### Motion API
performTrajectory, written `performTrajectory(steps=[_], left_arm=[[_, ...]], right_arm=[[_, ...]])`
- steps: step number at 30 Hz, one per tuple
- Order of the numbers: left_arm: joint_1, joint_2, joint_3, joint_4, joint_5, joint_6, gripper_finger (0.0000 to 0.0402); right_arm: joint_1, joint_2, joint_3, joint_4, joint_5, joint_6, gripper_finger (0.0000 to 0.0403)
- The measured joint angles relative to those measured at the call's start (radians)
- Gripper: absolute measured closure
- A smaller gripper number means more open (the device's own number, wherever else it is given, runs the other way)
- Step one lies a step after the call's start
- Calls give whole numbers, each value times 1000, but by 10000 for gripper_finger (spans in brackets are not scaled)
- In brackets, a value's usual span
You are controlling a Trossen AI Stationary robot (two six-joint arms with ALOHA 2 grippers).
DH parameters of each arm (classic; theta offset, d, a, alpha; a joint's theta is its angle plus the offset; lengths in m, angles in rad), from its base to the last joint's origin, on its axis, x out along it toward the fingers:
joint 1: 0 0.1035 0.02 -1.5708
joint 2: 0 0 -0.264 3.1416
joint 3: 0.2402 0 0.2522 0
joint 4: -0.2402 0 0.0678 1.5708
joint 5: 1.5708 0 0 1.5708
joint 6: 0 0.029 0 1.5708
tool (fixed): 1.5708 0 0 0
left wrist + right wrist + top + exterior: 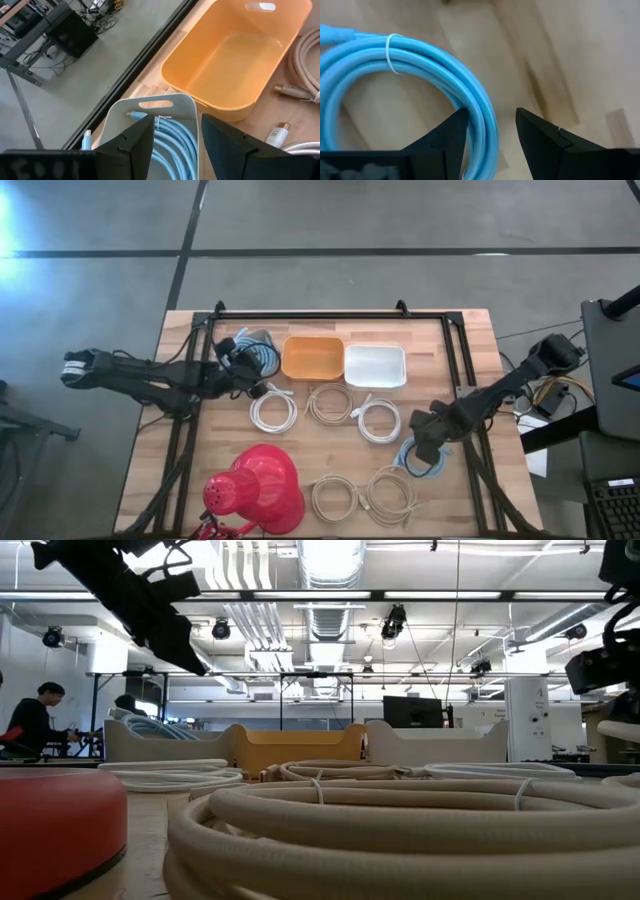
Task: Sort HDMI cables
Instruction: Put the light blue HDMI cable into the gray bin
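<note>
Overhead: wooden table (330, 442) carries a red lamp (257, 489), orange bin (313, 357), white bin (375, 365) and five white and beige coils. The left wrist view shows a blue cable (172, 145) inside the grey bin (156, 107); left gripper (176, 145) above, fingers spread. Right gripper (490, 135), low, spread astride a light blue coil (415, 65) on the table.

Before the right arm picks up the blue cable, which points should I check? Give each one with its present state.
1. Right gripper open: ok.
2. Right gripper over the light blue cable: ok.
3. Cable strand between the fingers: not ok; it lies beside one finger.
4. Cable tied in a coil: ok.
5. Grey bin already holding blue cable, ready as the target: ok.
6. Left gripper away, above the grey bin: ok.
</note>
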Motion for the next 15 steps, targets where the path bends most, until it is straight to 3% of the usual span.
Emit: performTrajectory(steps=[6, 15], left_arm=[[0, 1, 0, 0, 0, -2, 223], [0, 1, -1, 0, 0, -11, 223]], right_arm=[[2, 51, 25, 29, -1, -89, 254], [-3, 56, 78, 23, 0, -136, 378]])
